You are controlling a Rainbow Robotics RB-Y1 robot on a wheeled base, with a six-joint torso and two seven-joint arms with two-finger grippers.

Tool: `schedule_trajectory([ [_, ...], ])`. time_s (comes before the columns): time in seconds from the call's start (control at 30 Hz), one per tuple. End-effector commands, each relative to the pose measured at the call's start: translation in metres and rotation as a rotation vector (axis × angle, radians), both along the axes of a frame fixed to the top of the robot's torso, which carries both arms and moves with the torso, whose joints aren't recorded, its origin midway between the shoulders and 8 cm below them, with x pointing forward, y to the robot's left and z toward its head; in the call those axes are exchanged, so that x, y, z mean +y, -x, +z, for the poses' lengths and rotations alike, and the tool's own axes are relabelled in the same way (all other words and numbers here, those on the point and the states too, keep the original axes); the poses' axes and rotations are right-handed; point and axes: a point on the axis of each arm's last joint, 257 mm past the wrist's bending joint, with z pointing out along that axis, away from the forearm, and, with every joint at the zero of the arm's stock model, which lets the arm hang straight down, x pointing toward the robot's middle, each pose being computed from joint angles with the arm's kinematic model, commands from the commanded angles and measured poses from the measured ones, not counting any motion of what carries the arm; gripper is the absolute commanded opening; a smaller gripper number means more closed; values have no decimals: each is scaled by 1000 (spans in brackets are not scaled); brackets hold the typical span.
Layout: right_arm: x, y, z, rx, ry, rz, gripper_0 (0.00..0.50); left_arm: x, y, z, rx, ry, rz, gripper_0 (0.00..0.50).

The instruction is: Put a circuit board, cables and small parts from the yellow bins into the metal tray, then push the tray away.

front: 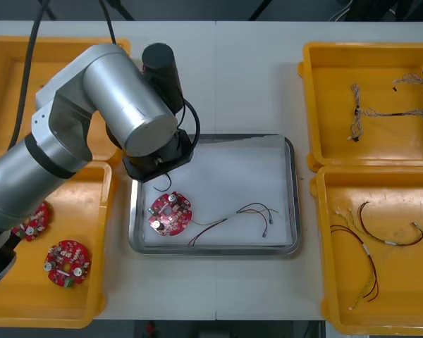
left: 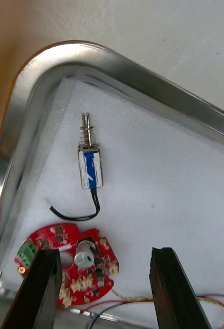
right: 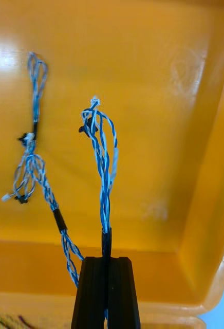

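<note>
My left gripper (left: 106, 253) hangs open over the far-left part of the metal tray (left: 117, 61). A round red circuit board (left: 71, 262) lies on the white lining between and below its fingers. Just beyond lies a small metal part (left: 90, 164) with a spring, a blue body and a black wire. From the front the board (front: 170, 213) sits in the tray (front: 290, 190) beside a red and yellow cable (front: 250, 213). My right gripper (right: 106, 259) is shut on a twisted blue and white cable (right: 103, 149), held above the far right bin's floor (right: 158, 77).
A second twisted cable (right: 32, 164) lies in that bin (front: 317, 84). The near right bin (front: 326, 246) holds red, yellow and black cables (front: 370, 239). Two more red boards (front: 67, 263) lie in the near left bin (front: 102, 211). The left arm (front: 127, 105) covers the tray's far-left corner.
</note>
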Motion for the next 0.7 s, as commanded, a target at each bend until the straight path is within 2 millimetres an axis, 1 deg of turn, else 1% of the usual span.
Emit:
schedule_trajectory([
  [0.03, -8, 15, 42, -29, 65, 60, 0, 11, -9, 65, -55, 84, 31, 500],
  [0.07, -5, 17, 45, -30, 67, 68, 0, 12, -9, 69, -53, 93, 31, 500],
  [0.13, 3, 24, 54, -26, 74, 96, 0, 18, -7, 86, -42, 124, 27, 500],
  [0.17, 5, 25, 56, -26, 75, 102, 0, 21, -7, 90, -39, 129, 29, 500],
  [0.23, 13, 30, 65, -32, 86, 132, 0, 33, -6, 107, -31, 144, 34, 500],
  [0.27, 15, 32, 66, -31, 90, 137, 0, 36, -5, 111, -30, 145, 32, 500],
  [0.33, 22, 36, 73, -34, 102, 162, 0, 52, -5, 125, -20, 158, 46, 500],
  [0.37, 23, 37, 75, -36, 106, 167, 0, 56, -5, 127, -13, 161, 45, 500],
  [0.43, 28, 43, 82, -38, 124, 188, 0, 75, -5, 137, 4, 143, -2, 500],
  [0.47, 30, 45, 83, -37, 129, 195, 0, 80, -5, 138, 12, 141, -5, 500],
  [0.5, 33, 48, 87, -36, 136, 206, 0, 90, -4, 141, 30, 140, -10, 500],
  [0.53, 36, 49, 92, -47, 149, 217, 0, 99, -5, 144, 42, 138, -14, 500],
  [0.57, 38, 48, 95, -58, 153, 223, 0, 104, -5, 146, 48, 136, -19, 500],
  [0.63, 45, 47, 108, -96, 167, 244, 0, 120, -6, 151, 60, 125, -33, 500],
  [0.67, 47, 47, 112, -108, 170, 249, 0, 124, -7, 152, 62, 122, -34, 500],
  [0.7, 51, 46, 120, -129, 174, 260, 0, 132, -8, 153, 67, 112, -42, 500],
])
